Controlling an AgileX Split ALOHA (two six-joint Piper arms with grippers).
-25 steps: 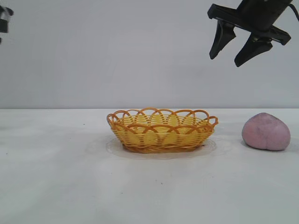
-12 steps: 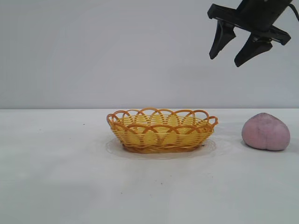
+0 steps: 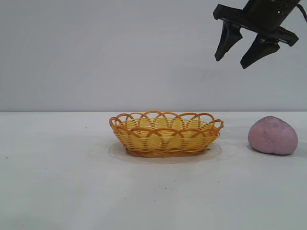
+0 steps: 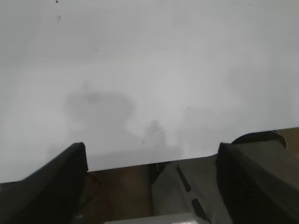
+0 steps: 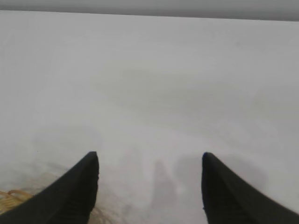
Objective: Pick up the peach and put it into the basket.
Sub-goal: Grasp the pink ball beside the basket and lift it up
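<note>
- Exterior view: basket (image 3: 166,134) on the white table (image 3: 57,182); peach (image 3: 273,135) lies on the table well apart from the basket, on the right arm's side. Right gripper (image 3: 236,55) hangs high above, between basket and peach, fingers spread wide, empty.
- Left wrist view: left gripper (image 4: 152,186) over the table edge, fingers wide apart, holding nothing.
- Right wrist view: basket rim at the frame corner; fingers (image 5: 74,191) parted.
</note>
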